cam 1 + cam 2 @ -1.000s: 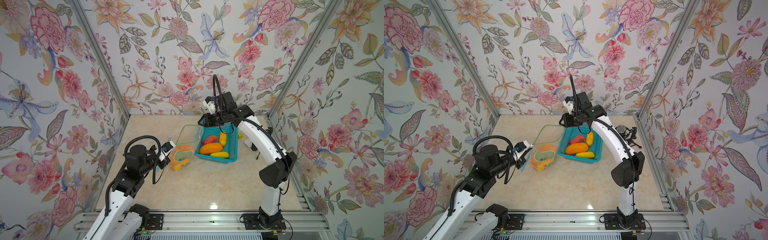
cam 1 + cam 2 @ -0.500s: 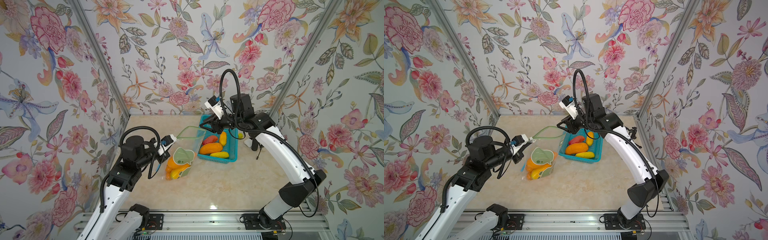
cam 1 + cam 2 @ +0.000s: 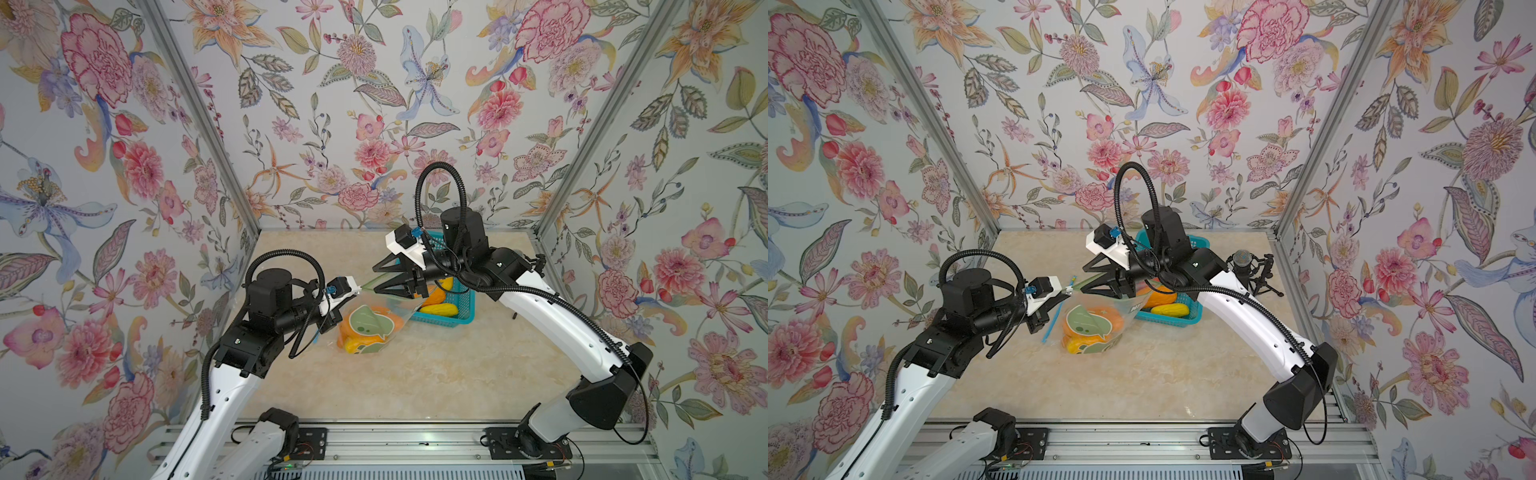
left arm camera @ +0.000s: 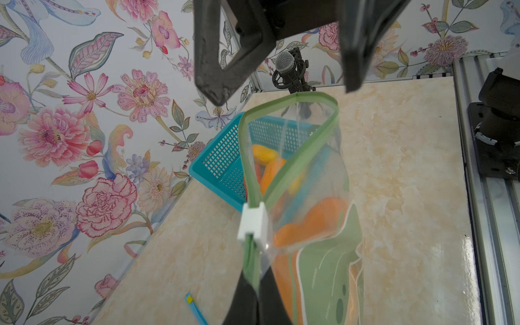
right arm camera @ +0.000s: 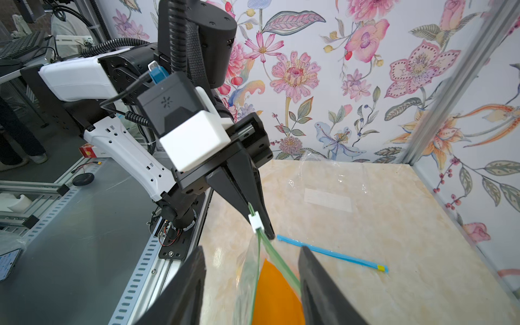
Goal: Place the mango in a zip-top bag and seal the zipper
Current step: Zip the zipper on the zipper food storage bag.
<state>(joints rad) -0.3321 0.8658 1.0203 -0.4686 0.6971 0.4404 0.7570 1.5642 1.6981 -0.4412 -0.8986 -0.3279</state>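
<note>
The zip-top bag [image 3: 368,328] [image 3: 1096,328] is clear, with a green zipper rim [image 4: 287,168] and a white slider [image 4: 253,222] [image 5: 255,222]. It hangs by one end of the rim, its bottom resting on the table. My left gripper [image 3: 360,287] [image 3: 1068,291] [image 4: 254,281] [image 5: 261,222] is shut on that rim end, just behind the slider. The orange mango [image 4: 312,222] [image 5: 277,292] lies inside the bag, whose mouth gapes open. My right gripper [image 3: 375,280] [image 3: 1087,279] [image 4: 281,81] [image 5: 251,249] is open, its fingers standing on either side of the rim's far end without pinching it.
A teal basket [image 3: 451,311] [image 3: 1167,318] [image 4: 222,160] holding yellow and orange fruit stands just behind the bag. A blue strip [image 3: 1050,324] [image 5: 332,254] and a second clear bag [image 5: 329,194] lie on the table on the left. A microphone [image 3: 1244,259] stands at the back right.
The bag has been raised a little by its rim. My right gripper has swung out over the bag's far end and its jaws have spread wider.
</note>
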